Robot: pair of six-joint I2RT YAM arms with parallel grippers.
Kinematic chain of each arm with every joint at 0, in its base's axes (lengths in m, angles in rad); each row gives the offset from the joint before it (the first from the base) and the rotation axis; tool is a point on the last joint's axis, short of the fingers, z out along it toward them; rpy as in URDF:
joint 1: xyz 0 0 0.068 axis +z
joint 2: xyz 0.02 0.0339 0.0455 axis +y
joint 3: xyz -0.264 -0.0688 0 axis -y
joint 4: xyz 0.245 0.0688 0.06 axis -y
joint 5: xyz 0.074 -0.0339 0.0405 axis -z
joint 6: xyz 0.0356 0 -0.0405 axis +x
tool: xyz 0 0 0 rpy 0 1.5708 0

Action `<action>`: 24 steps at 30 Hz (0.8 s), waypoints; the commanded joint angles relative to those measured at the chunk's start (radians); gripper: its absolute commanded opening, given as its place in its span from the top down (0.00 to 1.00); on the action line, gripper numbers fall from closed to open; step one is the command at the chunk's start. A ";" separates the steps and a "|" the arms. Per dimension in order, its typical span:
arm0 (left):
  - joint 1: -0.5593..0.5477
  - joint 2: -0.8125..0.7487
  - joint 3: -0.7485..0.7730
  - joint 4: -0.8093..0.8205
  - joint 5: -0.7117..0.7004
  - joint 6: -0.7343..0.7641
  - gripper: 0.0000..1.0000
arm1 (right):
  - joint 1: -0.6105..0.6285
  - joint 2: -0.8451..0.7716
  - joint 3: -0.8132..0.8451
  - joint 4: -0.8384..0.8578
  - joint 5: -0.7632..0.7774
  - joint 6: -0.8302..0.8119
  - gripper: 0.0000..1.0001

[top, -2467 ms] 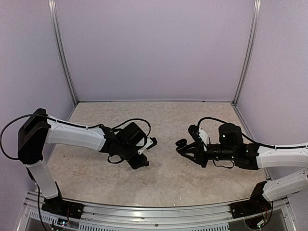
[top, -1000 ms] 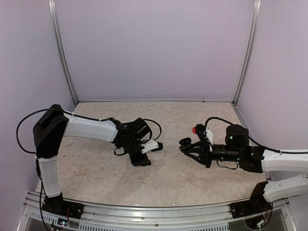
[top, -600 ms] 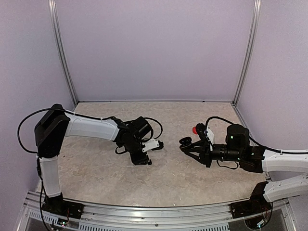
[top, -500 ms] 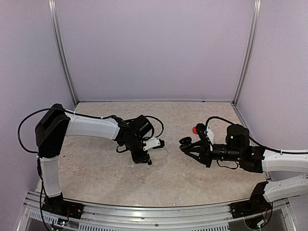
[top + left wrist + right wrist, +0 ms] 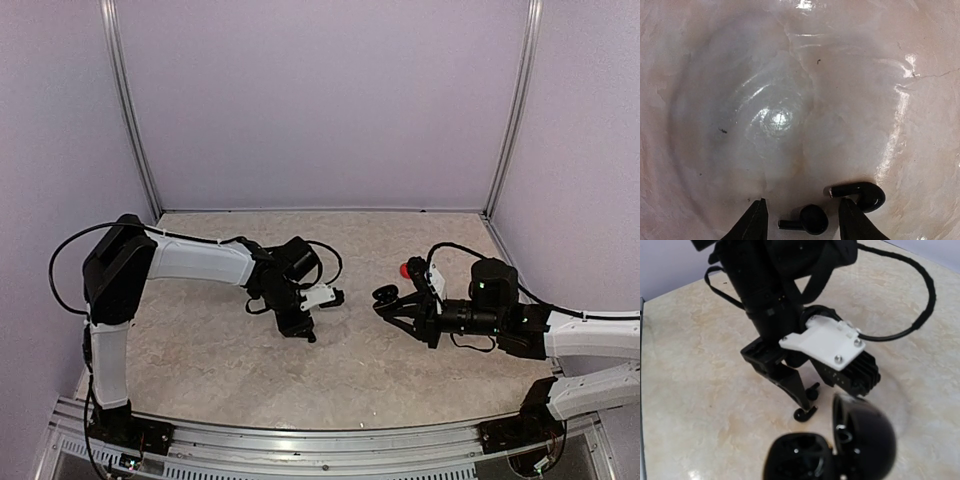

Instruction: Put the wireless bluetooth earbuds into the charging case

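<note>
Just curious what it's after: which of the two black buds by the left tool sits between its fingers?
The lower black bud in the wrist view, stem pointing left, lies between the left tool's fingers; the other black bud lies beyond one finger.

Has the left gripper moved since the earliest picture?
Yes. In the top view the left gripper has shifted right, away from the left frame post.

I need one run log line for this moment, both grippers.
left gripper: open, astride black earbud | right gripper: shut on open charging case
</note>
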 commanded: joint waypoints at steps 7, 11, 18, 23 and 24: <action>0.072 0.038 0.000 -0.068 0.086 -0.127 0.63 | -0.011 -0.023 -0.012 0.024 -0.010 0.001 1.00; 0.073 0.025 -0.047 -0.081 0.116 -0.185 0.64 | -0.011 -0.028 -0.012 0.018 -0.007 -0.001 1.00; 0.054 -0.089 -0.163 -0.070 0.228 -0.368 0.56 | -0.011 -0.024 -0.010 0.021 -0.013 0.001 1.00; 0.001 -0.114 -0.168 -0.082 0.212 -0.482 0.43 | -0.012 -0.020 -0.007 0.021 -0.017 0.001 1.00; -0.002 -0.108 -0.160 -0.088 0.209 -0.509 0.43 | -0.012 -0.021 -0.007 0.020 -0.017 0.001 1.00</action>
